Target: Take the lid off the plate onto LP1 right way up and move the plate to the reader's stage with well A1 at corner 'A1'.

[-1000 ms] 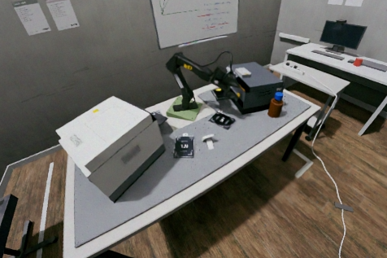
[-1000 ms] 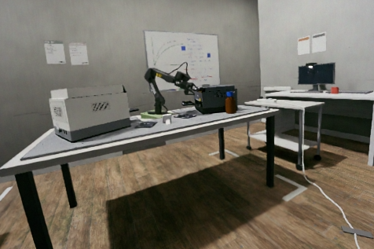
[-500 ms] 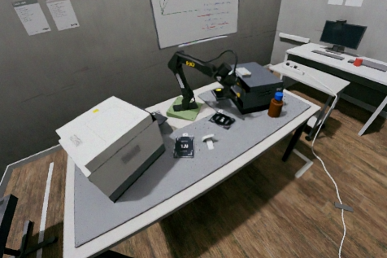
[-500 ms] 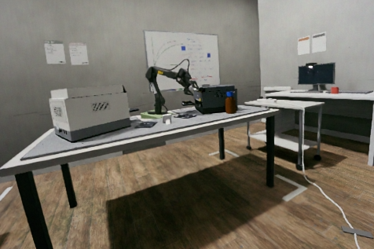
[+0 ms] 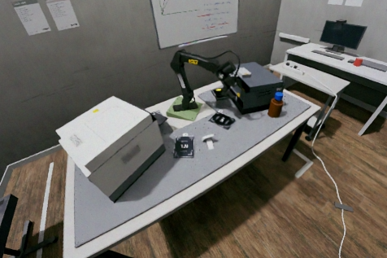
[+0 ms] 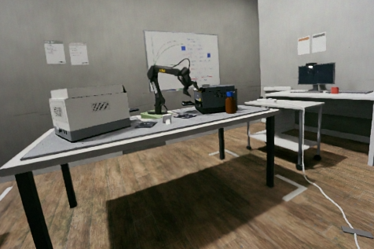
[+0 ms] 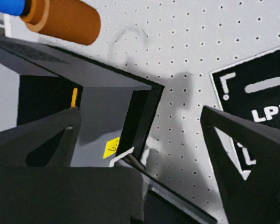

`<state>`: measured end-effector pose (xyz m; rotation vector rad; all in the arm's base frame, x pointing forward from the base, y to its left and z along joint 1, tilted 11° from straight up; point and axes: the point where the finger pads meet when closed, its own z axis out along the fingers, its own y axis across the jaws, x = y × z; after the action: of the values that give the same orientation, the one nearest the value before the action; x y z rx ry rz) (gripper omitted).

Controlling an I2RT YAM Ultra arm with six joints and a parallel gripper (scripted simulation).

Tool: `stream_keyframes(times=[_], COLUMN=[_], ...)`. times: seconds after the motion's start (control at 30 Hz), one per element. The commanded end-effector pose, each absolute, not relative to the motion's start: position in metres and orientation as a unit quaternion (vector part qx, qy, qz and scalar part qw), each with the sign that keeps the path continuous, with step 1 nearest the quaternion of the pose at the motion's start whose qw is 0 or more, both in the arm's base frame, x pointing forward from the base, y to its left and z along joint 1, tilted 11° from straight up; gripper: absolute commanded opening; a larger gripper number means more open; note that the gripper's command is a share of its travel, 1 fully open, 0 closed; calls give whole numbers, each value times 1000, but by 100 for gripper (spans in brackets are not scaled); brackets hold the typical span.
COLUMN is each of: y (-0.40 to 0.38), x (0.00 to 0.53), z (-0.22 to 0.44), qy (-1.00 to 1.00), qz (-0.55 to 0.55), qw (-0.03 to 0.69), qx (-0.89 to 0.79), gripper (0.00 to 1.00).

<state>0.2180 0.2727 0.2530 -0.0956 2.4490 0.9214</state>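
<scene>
On the left of the table (image 5: 122, 227) I see the big white box machine (image 5: 110, 142), standing on the grey mat (image 5: 171, 178). To the right of it, on the mat, lies a dark square position marker (image 5: 184, 146), and just beside that a small white piece (image 5: 208, 139). Further right is the second dark marker, with the letters LP1 (image 7: 264, 102) readable in the wrist view. Behind these, the arm (image 5: 191, 64) stands on its green base plate (image 5: 196, 113) and reaches to the right, toward the front of the dark machine (image 5: 260, 85). The tool (image 7: 142, 150) hangs low at this machine's front corner, with its fingers spread fully apart and nothing between them. In the top view I see something yellow (image 5: 219, 89) low at the machine's front beside the tool, but I cannot tell whether this is the plate or its lid; I cannot make out the plate clearly in any view. At the right, close to the dark machine, stands the brown bottle (image 5: 276, 106) with the blue cap (image 5: 278, 96), upright on the mat.
</scene>
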Motion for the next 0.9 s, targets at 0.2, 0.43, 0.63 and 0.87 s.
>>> stream_keyframes(times=[0.2,0.43,0.63,0.87], y=[265,272,275,279], x=[203,176,161,133], z=[237,230,227,223], qy=[939,958,964,973], qz=[280,245,228,203], qw=[194,138,119,96], qx=[46,58,60,62], gripper=[100,100,100,100])
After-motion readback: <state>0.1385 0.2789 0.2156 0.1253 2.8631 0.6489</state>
